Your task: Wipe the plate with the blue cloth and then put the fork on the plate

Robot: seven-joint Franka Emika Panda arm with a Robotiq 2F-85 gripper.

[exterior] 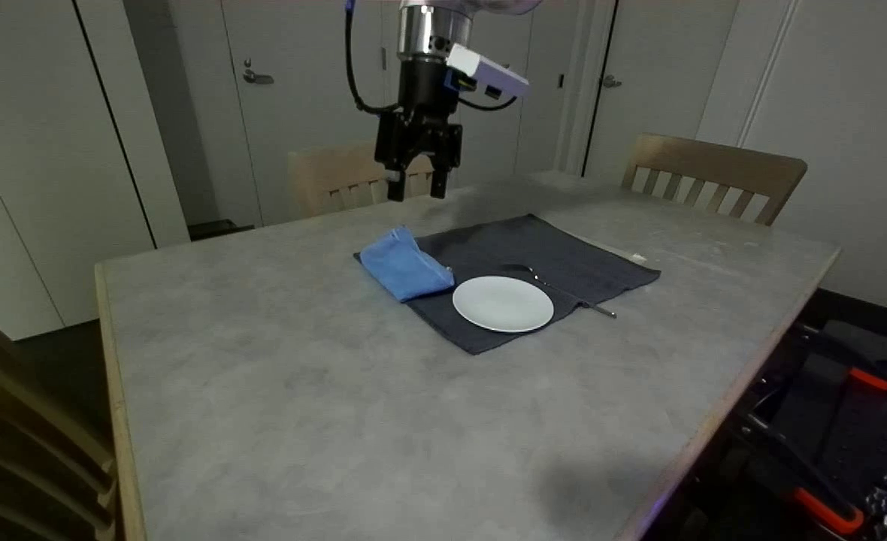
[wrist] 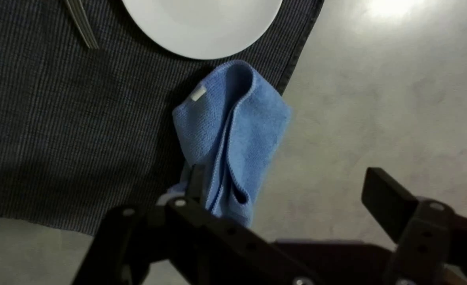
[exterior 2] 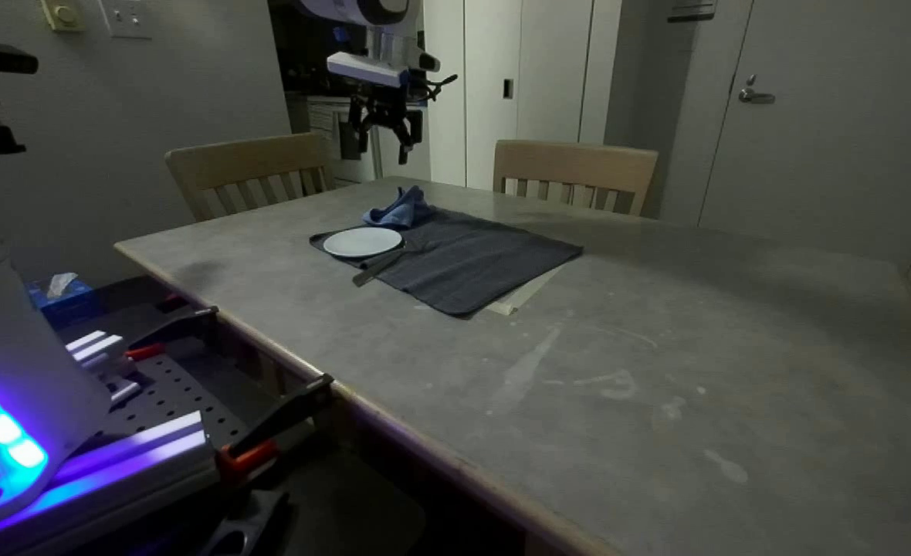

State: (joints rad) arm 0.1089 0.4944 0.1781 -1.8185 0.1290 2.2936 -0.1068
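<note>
Claw (exterior: 417, 192): spread wide, nothing between its fingers (wrist: 390, 204). It hangs in the air above the table (exterior: 301, 391), touching nothing that we can see.

Light-blue cloth (wrist: 225, 130): the nearest task item, lying below the claw. In the wrist view a finger cuts across its near end, but in both exterior views we see clear air between them. Folded and rumpled, with a raised loop at the end away from the claw; one side rests on the dark grey ribbed placemat (wrist: 79, 118), the other reaches past it over the table.

Round white plate (exterior: 503, 303): next outward, just beyond the cloth's far end, flat on the placemat. Whether cloth and rim touch, we cannot tell. No smear that we can make out.

Fork (wrist: 82, 23): beside the plate, tines toward the claw and apart from the rim; the handle runs away from the claw, past the placemat's edge.

Progress: fork not on plate, so that step is left. Cloth neither on the plate nor in the claw, so no wiping pass is under way. Our reading: claw placed to take the cloth, wipe and fork both to do. We cannot confirm this; a finished wipe with the cloth set down might look much alike.
</note>
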